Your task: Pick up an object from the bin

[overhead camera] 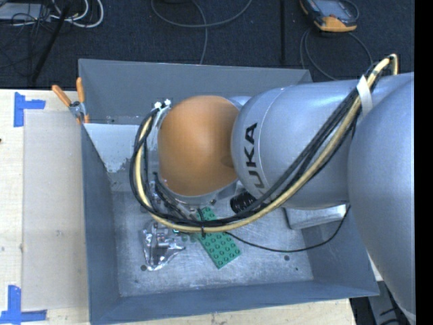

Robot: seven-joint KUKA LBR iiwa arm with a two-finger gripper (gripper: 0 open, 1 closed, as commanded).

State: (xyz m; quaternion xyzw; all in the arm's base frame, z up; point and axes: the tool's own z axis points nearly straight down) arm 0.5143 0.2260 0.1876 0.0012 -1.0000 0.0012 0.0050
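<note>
One flat green plastic plate with studs (220, 248) lies on the floor of the grey metal bin (99, 235). The one gripper (159, 248) is just left of this plate. I cannot tell if it is open or closed.

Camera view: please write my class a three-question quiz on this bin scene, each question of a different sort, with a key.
1. True or false: the green studded plate lies outside the bin.
2. In this view, the gripper is on which side of the plate? A left, B right, C far behind it.
3. Fill in: the wrist cover is ___ in colour.
Key: 1 false; 2 A; 3 orange.
</note>
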